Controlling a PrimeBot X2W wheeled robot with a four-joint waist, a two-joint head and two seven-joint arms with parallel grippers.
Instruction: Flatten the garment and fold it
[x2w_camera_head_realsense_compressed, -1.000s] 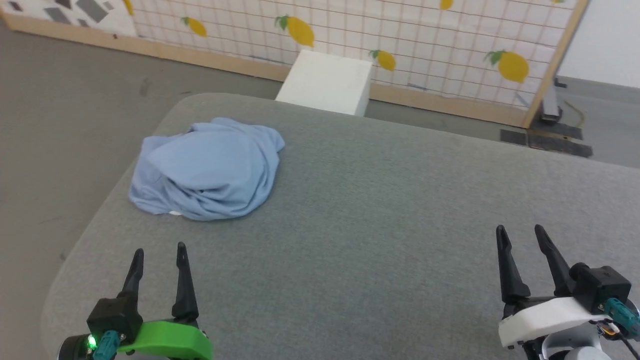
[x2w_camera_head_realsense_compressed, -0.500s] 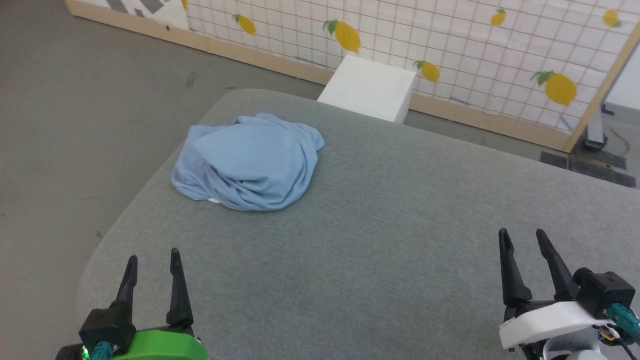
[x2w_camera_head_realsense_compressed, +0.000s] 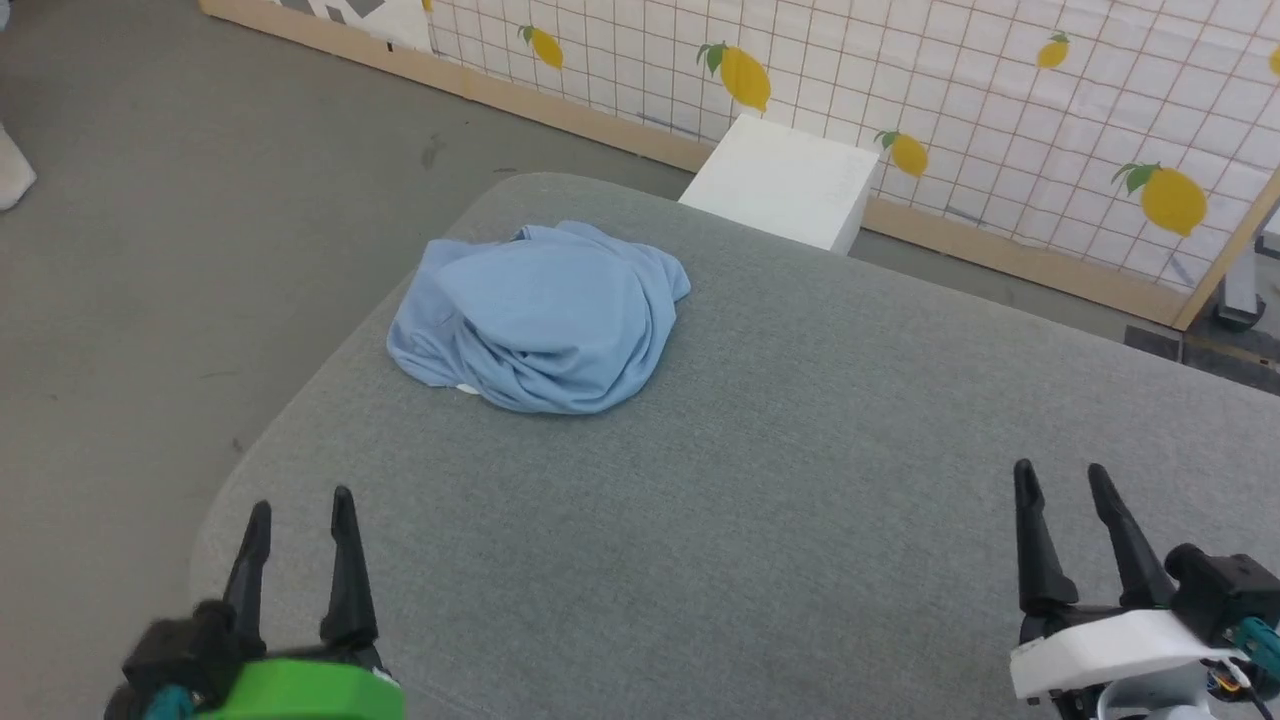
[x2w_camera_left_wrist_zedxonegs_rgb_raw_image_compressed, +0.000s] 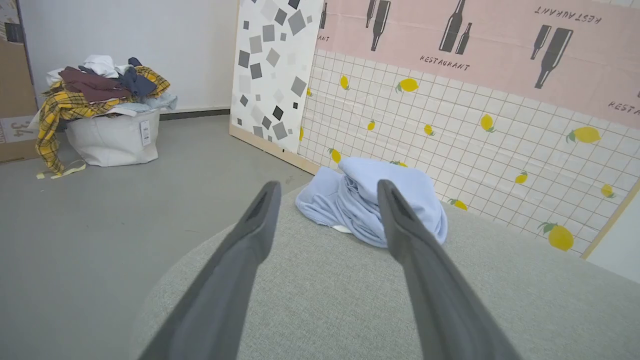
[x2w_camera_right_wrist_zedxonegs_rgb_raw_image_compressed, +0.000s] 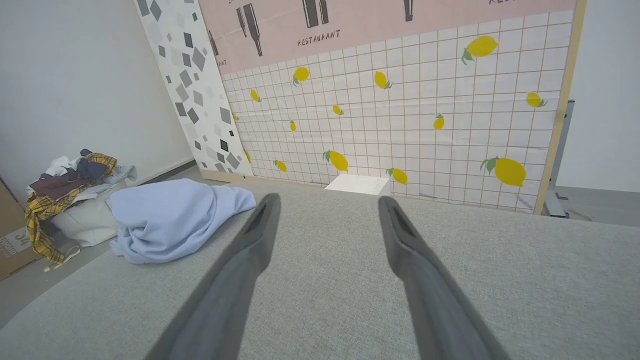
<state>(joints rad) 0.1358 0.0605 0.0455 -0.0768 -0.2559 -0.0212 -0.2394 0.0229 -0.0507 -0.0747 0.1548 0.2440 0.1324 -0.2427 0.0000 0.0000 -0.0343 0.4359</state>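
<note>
One garment (x2w_camera_head_realsense_compressed: 540, 320), a light blue shirt, lies bunched in a rounded heap near the far left corner of the grey worktop (x2w_camera_head_realsense_compressed: 800, 480). One white box (x2w_camera_head_realsense_compressed: 785, 180) stands beyond the far edge. The left end effector (x2w_camera_head_realsense_compressed: 301, 498) and the right end effector (x2w_camera_head_realsense_compressed: 1060, 467) hover near the front edge, fingers spread wide, gripping nothing. The heap seems slightly wider than deep; where its collar points cannot be told.

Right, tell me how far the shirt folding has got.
Done: nothing yet; the light blue soft-fabric garment lies crumpled in a heap on the grey fabric-covered table. In hand: nothing; the left gripper and the right gripper are both open and empty, at the near side of the table, well short of the heap. Left: spreading it flat, then every fold.
</note>
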